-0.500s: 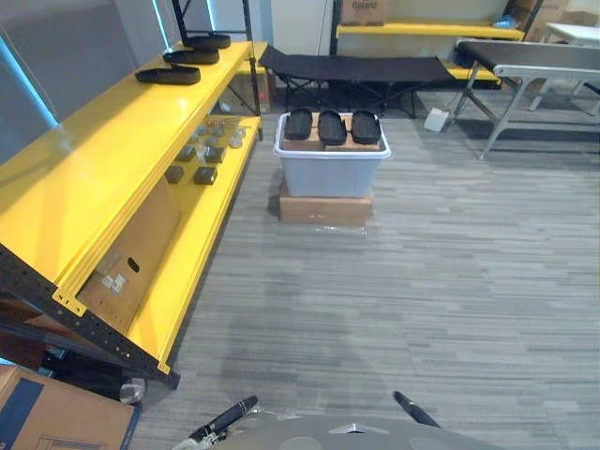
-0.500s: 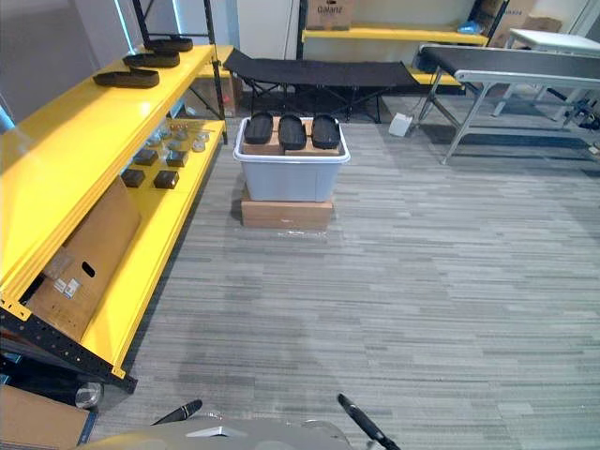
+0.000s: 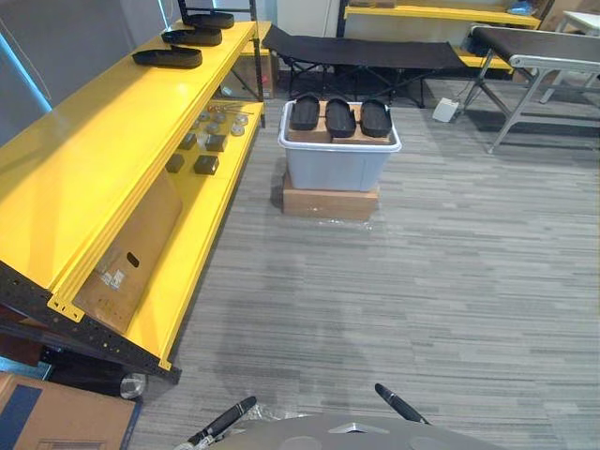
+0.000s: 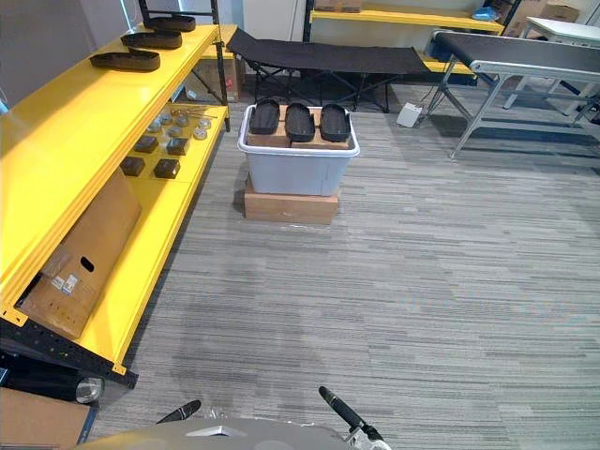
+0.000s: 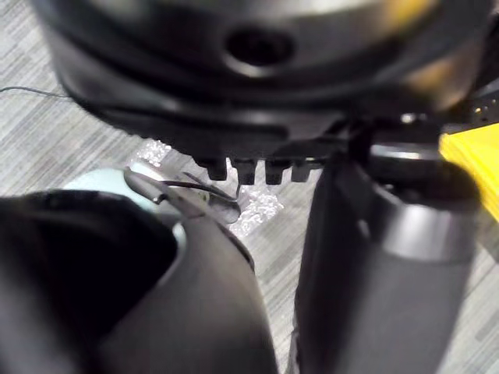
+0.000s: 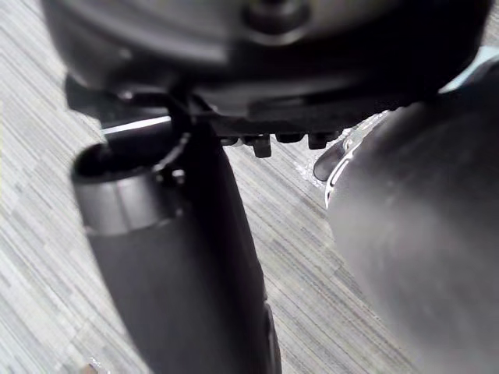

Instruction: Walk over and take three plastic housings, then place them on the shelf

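Three housings (image 3: 339, 117) lie side by side across the top of a grey bin (image 3: 337, 171) at 12 o'clock, well apart from both hands. The bin sits on a box (image 3: 330, 202). Each housing lies flat, long axis 12 to 6. The left hand (image 5: 257, 93) and right hand (image 6: 265, 62) hang over the floor — spread or closed, I cannot tell. The shelf (image 3: 94, 159) runs from 9 to 11 — the shelved housings (image 3: 169, 57) lie crosswise at its far end.

grey striped floor (image 3: 450, 281), black cot (image 3: 361, 52), metal table (image 3: 536, 44)
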